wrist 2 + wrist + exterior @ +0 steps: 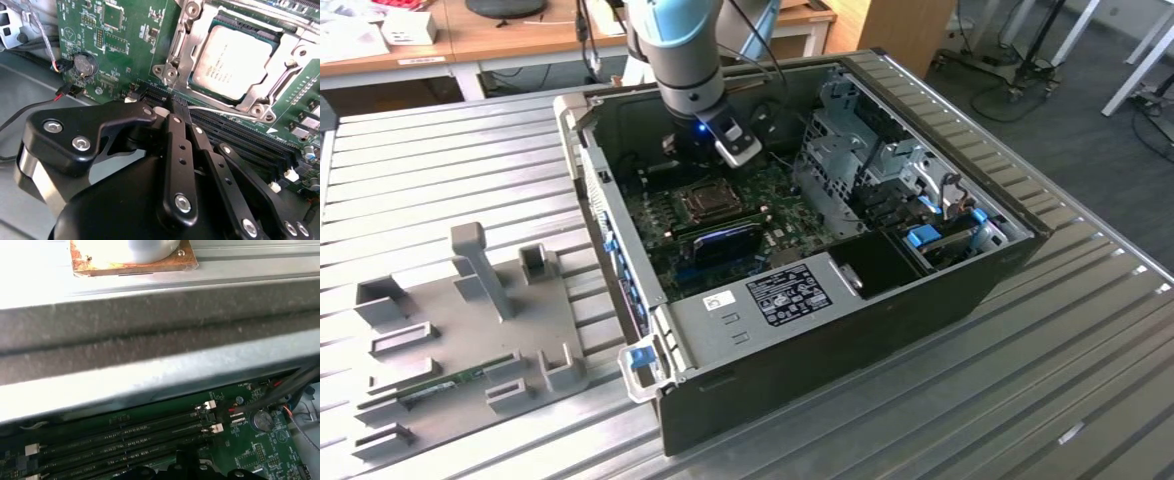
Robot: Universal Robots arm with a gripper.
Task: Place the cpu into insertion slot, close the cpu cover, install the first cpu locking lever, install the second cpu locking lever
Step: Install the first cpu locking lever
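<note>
My gripper [172, 107] hangs inside the open computer case [1014, 215], low over the green motherboard [130, 45]. In the second wrist view my black fingers [177, 150] run close together towards their tips, which sit over the edge of the long black memory slots [240, 137]; I cannot tell whether the tips meet, and I see nothing held between them.

The cpu [235, 60] lies flat in the insertion slot [272, 47], its silver-grey top facing up, just beyond my fingertips and a little to one side, apart from them. The cpu cover [182, 47] lies down around it as a silver frame, the chip showing through its window. A thin bright wire lever [225, 111] runs along the near side of the socket, between the cover and the memory slots.

In the exterior view the socket [707, 200] sits just below my wrist, towards the exterior view's left of the drive cages [854, 150]. A round coin battery [84, 64] sits on the board off to the side, with thin red and black wires [45, 102] nearby. The case stands on a ribbed metal table [440, 170], with a grey fixture tray [467, 320] well apart at the exterior view's left.
</note>
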